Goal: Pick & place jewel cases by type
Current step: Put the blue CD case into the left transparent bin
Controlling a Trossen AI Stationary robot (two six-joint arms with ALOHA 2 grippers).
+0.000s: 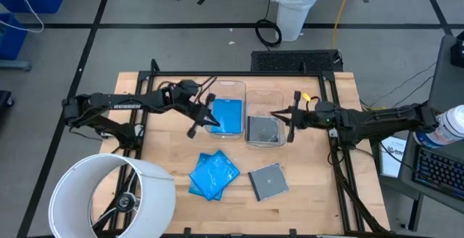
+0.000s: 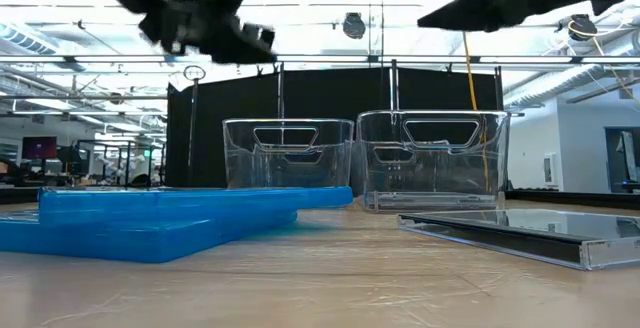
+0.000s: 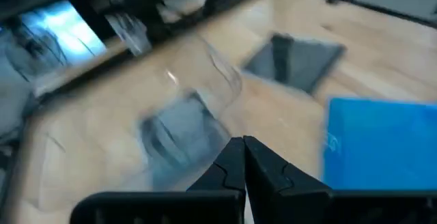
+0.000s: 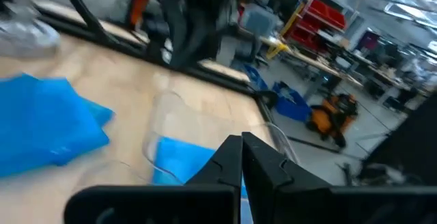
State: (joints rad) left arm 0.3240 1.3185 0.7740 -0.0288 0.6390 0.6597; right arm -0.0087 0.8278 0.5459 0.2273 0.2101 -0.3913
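Note:
Two clear bins stand side by side at the table's middle. The left bin [image 1: 226, 115] holds a blue jewel case [image 1: 228, 117]; the right bin [image 1: 264, 125] holds a dark grey one [image 1: 262, 130]. Nearer the front edge, blue jewel cases [image 1: 214, 174] lie overlapping in a loose stack, and a grey jewel case [image 1: 269, 181] lies flat to their right. My left gripper [image 1: 209, 119] hovers shut over the left bin's left rim, holding nothing. My right gripper [image 1: 278, 112] hovers shut over the right bin's right side, also holding nothing. Both stand well above the table in the low view.
A large white cylinder [image 1: 109, 194] stands over the table's near left corner. A black frame [image 1: 239, 71] runs along the far edge and the sides. Bare wood lies between the bins and the loose cases and along the front right.

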